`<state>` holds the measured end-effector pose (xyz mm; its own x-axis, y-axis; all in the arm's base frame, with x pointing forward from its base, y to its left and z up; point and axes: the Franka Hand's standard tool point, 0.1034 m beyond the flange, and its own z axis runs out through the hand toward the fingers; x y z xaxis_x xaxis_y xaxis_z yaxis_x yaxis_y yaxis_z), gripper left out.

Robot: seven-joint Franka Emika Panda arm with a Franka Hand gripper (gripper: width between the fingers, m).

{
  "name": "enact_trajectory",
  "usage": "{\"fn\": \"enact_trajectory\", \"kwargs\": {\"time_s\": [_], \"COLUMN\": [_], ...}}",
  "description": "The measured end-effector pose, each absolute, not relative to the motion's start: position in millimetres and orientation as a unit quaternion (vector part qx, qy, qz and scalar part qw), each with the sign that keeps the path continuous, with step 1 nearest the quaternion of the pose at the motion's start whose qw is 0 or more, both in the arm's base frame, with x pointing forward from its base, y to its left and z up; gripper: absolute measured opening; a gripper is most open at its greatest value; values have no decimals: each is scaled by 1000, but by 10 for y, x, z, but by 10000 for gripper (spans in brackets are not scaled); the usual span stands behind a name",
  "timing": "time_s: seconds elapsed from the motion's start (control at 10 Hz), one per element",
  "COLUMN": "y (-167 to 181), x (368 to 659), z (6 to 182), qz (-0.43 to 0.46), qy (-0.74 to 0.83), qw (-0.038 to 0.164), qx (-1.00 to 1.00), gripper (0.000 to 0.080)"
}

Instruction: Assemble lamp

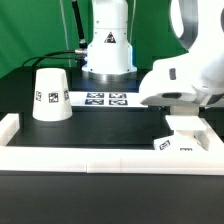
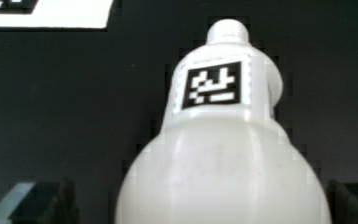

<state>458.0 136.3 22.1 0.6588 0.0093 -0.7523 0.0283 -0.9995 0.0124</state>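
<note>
The bulb (image 2: 220, 150) fills the wrist view, lying on the black table with its tagged stem (image 2: 217, 85) pointing away from the hand. My gripper (image 2: 190, 205) straddles its round end. The dark fingers (image 2: 37, 200) stand wide apart on either side, with a gap showing between one finger and the bulb. In the exterior view the gripper (image 1: 182, 122) is low at the right, just behind the flat square base (image 1: 180, 143), and the bulb shows under it. The cup-shaped shade (image 1: 50, 95) stands mouth down at the left, far from the gripper.
The marker board (image 1: 105, 98) lies in front of the robot's pedestal (image 1: 107, 50). The low white border rail (image 1: 100, 157) runs along the front and up the left side. A white tagged corner (image 2: 43, 12) shows in the wrist view beyond the bulb.
</note>
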Motion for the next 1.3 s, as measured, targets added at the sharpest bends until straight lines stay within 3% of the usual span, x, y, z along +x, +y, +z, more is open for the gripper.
{"fn": "enact_trajectory", "kwargs": {"time_s": [0.5, 0.6, 1.2, 1.3], "y": [1350, 1350, 1342, 1313], "x": [4525, 4525, 4529, 4559], "z": [131, 131, 136, 186], "qz": [-410, -410, -410, -409], "qy": [7, 7, 12, 36], "qw": [13, 13, 11, -1], "qx": [912, 912, 912, 912], "gripper": [699, 574, 576, 576]}}
